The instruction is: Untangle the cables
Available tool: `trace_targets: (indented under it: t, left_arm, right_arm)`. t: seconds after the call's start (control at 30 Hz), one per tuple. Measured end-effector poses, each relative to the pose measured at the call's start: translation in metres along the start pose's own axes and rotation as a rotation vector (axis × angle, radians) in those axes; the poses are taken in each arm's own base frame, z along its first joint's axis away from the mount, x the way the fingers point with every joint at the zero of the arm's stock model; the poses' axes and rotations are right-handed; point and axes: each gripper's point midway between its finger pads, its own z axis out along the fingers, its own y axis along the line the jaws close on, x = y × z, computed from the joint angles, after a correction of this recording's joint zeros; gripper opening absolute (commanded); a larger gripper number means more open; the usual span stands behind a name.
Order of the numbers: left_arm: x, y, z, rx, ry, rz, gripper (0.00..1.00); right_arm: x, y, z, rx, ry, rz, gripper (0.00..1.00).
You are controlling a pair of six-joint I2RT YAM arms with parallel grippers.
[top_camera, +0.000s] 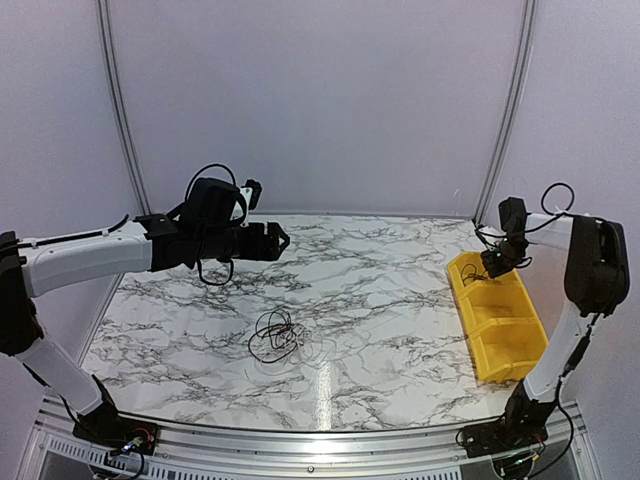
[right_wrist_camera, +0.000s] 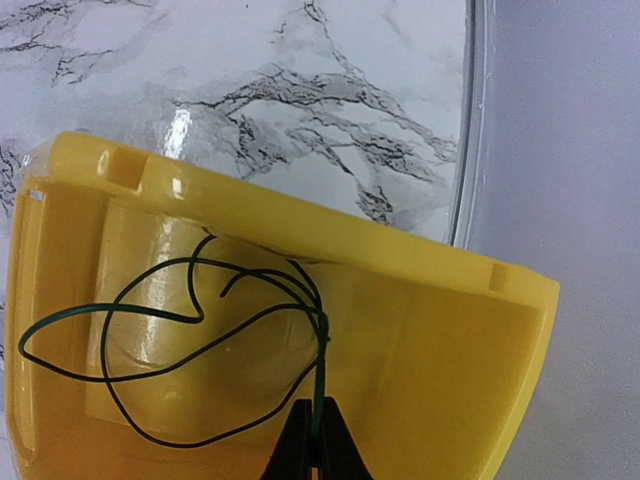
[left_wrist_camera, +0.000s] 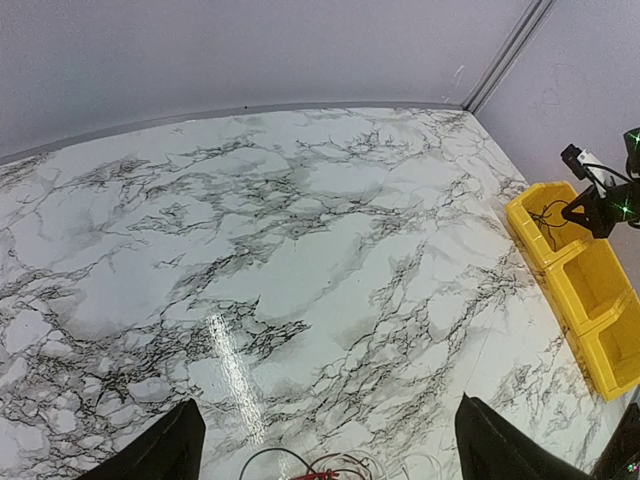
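Note:
A tangle of thin black, white and red cables (top_camera: pixel 278 335) lies on the marble table near the middle front. Its top edge shows at the bottom of the left wrist view (left_wrist_camera: pixel 330 467). My left gripper (top_camera: pixel 276 240) is open and empty, held above the table behind the tangle; its fingertips (left_wrist_camera: pixel 170 450) stand wide apart. My right gripper (top_camera: pixel 497 262) is shut on a thin dark cable (right_wrist_camera: pixel 321 336) whose loops hang into the far compartment of the yellow bin (right_wrist_camera: pixel 430 330). That cable also shows in the left wrist view (left_wrist_camera: pixel 548 215).
The yellow bin (top_camera: pixel 500 320) with several compartments lies along the table's right edge; it also shows in the left wrist view (left_wrist_camera: pixel 590 290). White walls with metal rails close the back and sides.

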Motion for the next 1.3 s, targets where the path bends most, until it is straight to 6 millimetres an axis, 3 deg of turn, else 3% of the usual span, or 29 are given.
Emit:
trace_targets:
  t: [0.13, 0.3, 0.47, 0.63, 0.77, 0.9, 0.97, 1.07, 1.17, 1.3]
  left_arm:
    - [0.0, 0.0, 0.0, 0.0, 0.0, 0.0, 0.9]
    - [0.0, 0.0, 0.0, 0.002, 0.001, 0.0, 0.9]
    - [0.001, -0.002, 0.0, 0.009, 0.005, 0.0, 0.9]
    - [0.001, -0.001, 0.0, 0.006, 0.003, 0.008, 0.91]
    - [-0.001, 0.002, 0.0, -0.012, -0.004, 0.035, 0.87]
    - [-0.002, 0.006, -0.001, -0.036, -0.008, 0.119, 0.77]
    - [0.002, 0.005, -0.005, -0.036, 0.013, 0.165, 0.75]
    - [0.015, -0.005, -0.018, 0.018, 0.067, 0.208, 0.74]
    - [0.042, -0.014, -0.033, 0.09, 0.113, 0.215, 0.68]
    - [0.106, -0.014, -0.04, 0.129, 0.24, 0.231, 0.63]
  right_arm:
    - [0.0, 0.001, -0.008, -0.013, 0.005, 0.004, 0.28]
    - [-0.003, -0.003, -0.041, -0.005, -0.03, 0.015, 0.48]
    - [-0.014, -0.013, -0.076, 0.03, -0.091, 0.018, 0.52]
    - [-0.018, -0.007, -0.089, 0.003, -0.132, 0.002, 0.49]
    - [-0.033, 0.043, -0.114, -0.12, -0.26, -0.108, 0.47]
    - [-0.049, 0.147, -0.158, -0.373, -0.476, -0.327, 0.44]
    - [-0.043, 0.184, -0.169, -0.506, -0.541, -0.4, 0.43]
    - [-0.022, 0.218, -0.166, -0.652, -0.559, -0.458, 0.42]
    - [-0.011, 0.242, -0.169, -0.74, -0.563, -0.506, 0.41]
    - [-0.029, 0.271, -0.2, -0.834, -0.64, -0.575, 0.35]
